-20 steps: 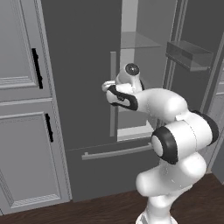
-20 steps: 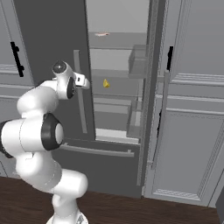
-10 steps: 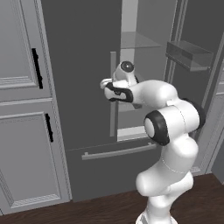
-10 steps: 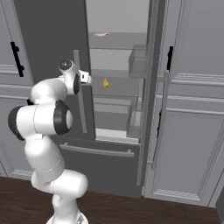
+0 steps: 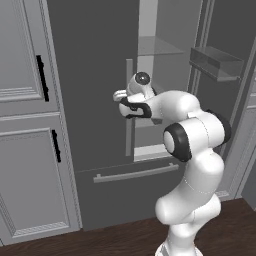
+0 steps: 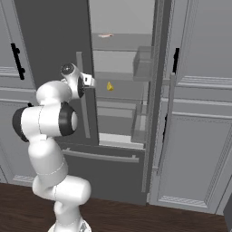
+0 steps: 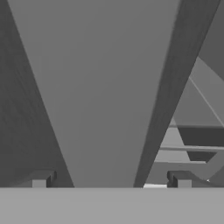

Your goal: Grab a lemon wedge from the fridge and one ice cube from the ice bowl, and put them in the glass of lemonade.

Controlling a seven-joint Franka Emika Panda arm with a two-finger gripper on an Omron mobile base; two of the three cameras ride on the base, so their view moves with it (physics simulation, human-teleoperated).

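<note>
The fridge (image 5: 90, 75) (image 6: 50, 36) has its right door swung wide, baring glass shelves. On a middle shelf lies the tiny yellow lemon wedge (image 6: 109, 86). My gripper (image 5: 122, 96) (image 6: 90, 82) (image 7: 109, 181) is open at the upper part of the left door's long light grey handle (image 5: 129, 135) (image 6: 84, 118). In the hand view that handle (image 7: 100, 87) runs between the two finger tips, with a gap on each side. The wedge sits to the right of the hand, deeper inside. The ice bowl and the glass of lemonade are out of view.
The open right door (image 6: 163, 68) carries a clear bin (image 5: 215, 62). A small flat pinkish item (image 6: 106, 35) lies on the top shelf. The bottom drawer's bar handle (image 5: 135, 172) runs below my hand. Grey panelled cabinets (image 5: 25, 100) (image 6: 199, 113) flank the fridge above a dark wood floor (image 6: 136, 217).
The arm's elbow has swung up and in toward the fridge. The hand has stayed at the left door's handle with its jaws open.
</note>
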